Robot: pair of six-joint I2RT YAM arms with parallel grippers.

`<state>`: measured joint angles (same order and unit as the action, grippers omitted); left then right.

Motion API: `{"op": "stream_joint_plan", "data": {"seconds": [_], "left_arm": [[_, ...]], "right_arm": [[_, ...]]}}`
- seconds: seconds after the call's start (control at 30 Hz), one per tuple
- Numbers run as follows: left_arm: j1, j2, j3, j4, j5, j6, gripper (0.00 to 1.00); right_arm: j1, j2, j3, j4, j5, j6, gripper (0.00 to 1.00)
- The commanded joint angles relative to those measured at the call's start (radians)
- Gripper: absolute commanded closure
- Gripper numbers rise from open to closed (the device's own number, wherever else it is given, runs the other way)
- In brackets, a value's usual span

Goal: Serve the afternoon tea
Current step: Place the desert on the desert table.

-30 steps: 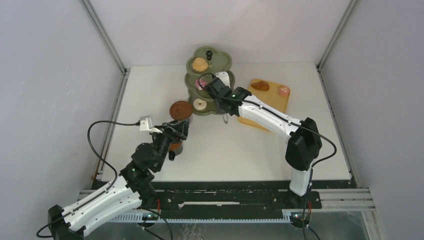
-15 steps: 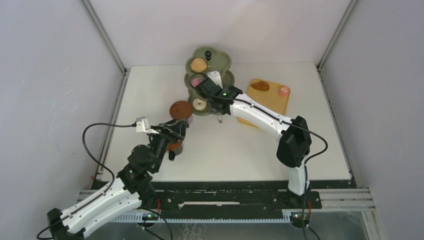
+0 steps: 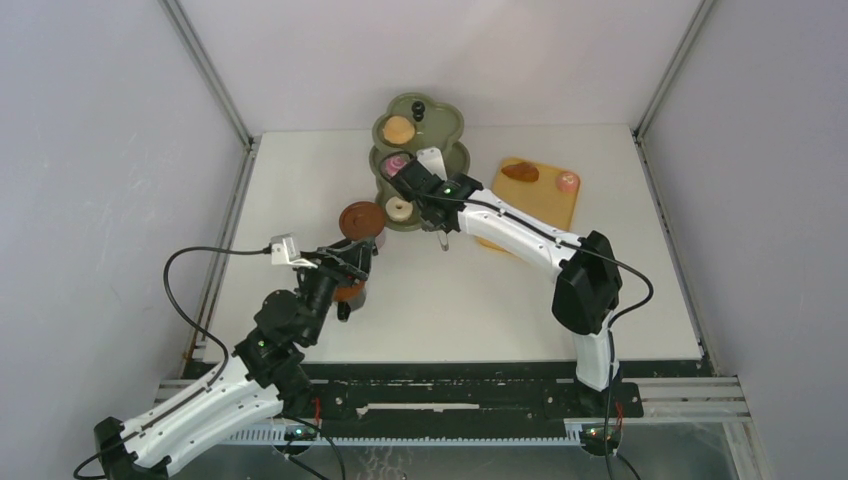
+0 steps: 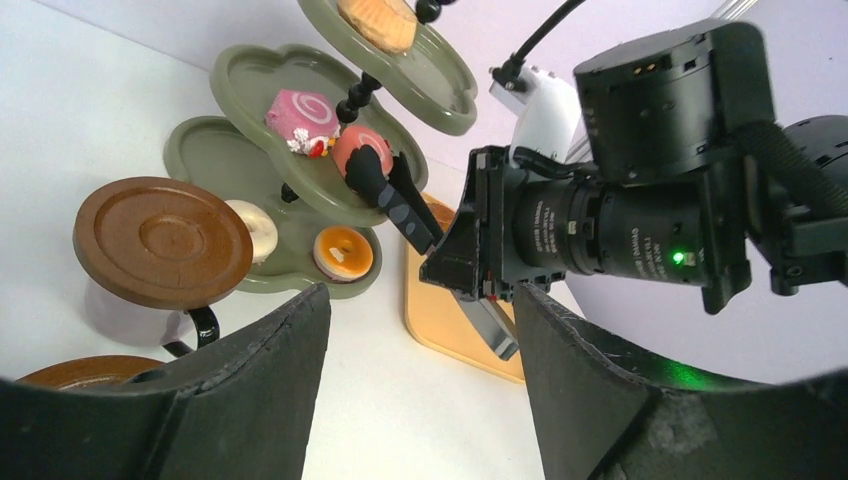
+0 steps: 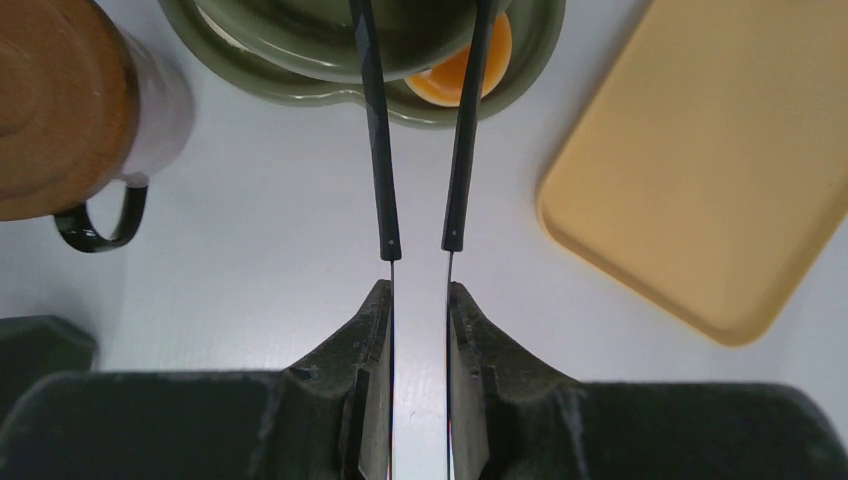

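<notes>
The olive-green three-tier stand (image 3: 440, 128) stands at the back middle. In the left wrist view, the stand (image 4: 250, 80) carries a brown bun (image 4: 378, 20) on its top tier. A pink swirl cake (image 4: 303, 110) lies on the middle tier. A white donut (image 4: 255, 228) and an orange donut (image 4: 343, 253) lie on the bottom tier. My right gripper (image 3: 418, 190) is shut on the black tongs (image 5: 380, 130). The tongs' tips (image 4: 372, 180) pinch a round pink cake (image 4: 352, 148) over the middle tier. My left gripper (image 3: 352, 262) is open and empty, low beside a cup covered by a brown saucer (image 4: 162, 240).
The orange-yellow tray (image 3: 535, 205) lies right of the stand with a brown bun (image 3: 520, 172) and a pink cake (image 3: 568, 181) at its far end. A second brown cup (image 3: 350, 293) sits under my left gripper. The right arm stretches across the table's middle.
My right gripper has moved left with the tongs, to the stand's middle tier. The left arm has barely shifted.
</notes>
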<state>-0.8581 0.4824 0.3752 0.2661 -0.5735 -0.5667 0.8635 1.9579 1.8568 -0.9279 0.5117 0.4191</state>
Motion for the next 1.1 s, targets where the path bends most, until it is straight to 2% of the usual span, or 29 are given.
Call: {"op": "stream_joint_plan", "data": {"seconds": [0.0,0.5,1.07], "left_arm": [[-0.006,-0.001,0.013,0.022,0.006,0.024,0.28],[-0.006,0.016,0.015,0.036,0.015,0.016,0.29],[-0.006,-0.007,0.011,0.029,0.005,0.023,0.29]], "right_arm": [[-0.003,-0.083,-0.046,0.025,0.034,0.031,0.88],[0.013,-0.175,-0.11,0.041,0.041,0.026,0.88],[0.051,-0.144,-0.088,0.003,-0.035,0.051,0.88]]}}
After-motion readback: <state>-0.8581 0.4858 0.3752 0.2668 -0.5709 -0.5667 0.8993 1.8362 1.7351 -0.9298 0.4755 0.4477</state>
